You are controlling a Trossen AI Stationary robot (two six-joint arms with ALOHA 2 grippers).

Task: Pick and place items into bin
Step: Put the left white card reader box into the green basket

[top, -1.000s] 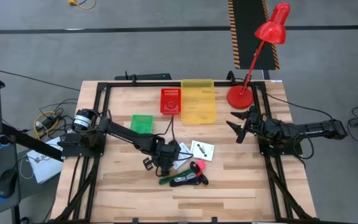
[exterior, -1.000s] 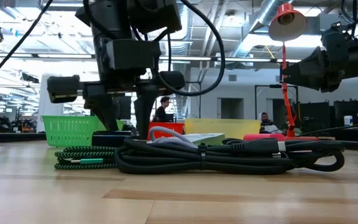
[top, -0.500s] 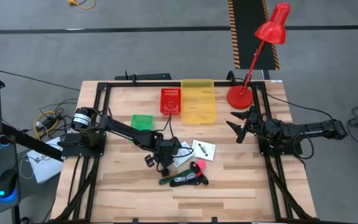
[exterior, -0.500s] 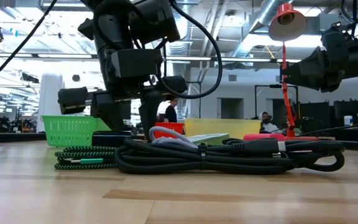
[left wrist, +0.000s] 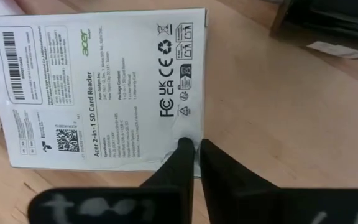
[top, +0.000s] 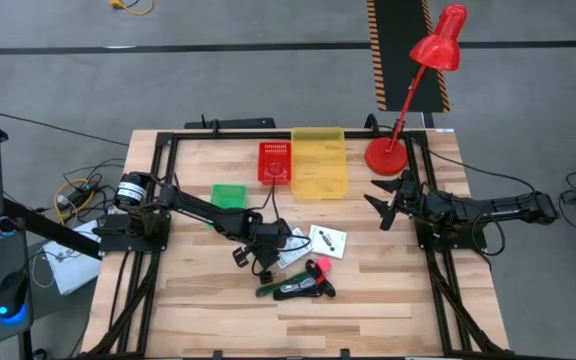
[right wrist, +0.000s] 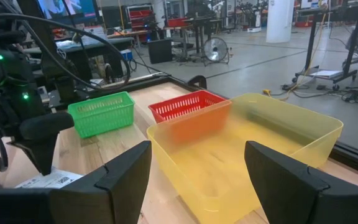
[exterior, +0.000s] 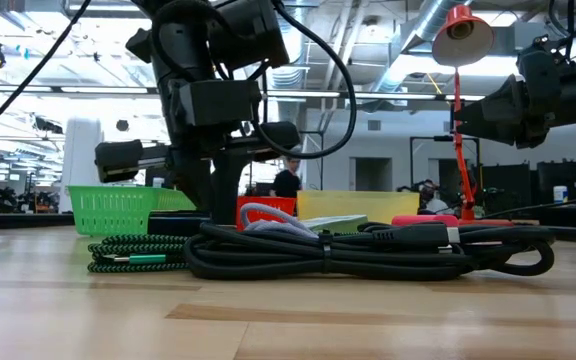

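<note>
Left gripper pinched nearly shut at the edge of the SD card reader packet, probably nipping it; only the wrist view shows this. Packet flat mid-table. Right gripper spread wide, facing yellow bin

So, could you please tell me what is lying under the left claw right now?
Under the left claw lies a white SD card reader packet, flat on the wooden table. Whatever is beneath the packet is hidden.
</note>
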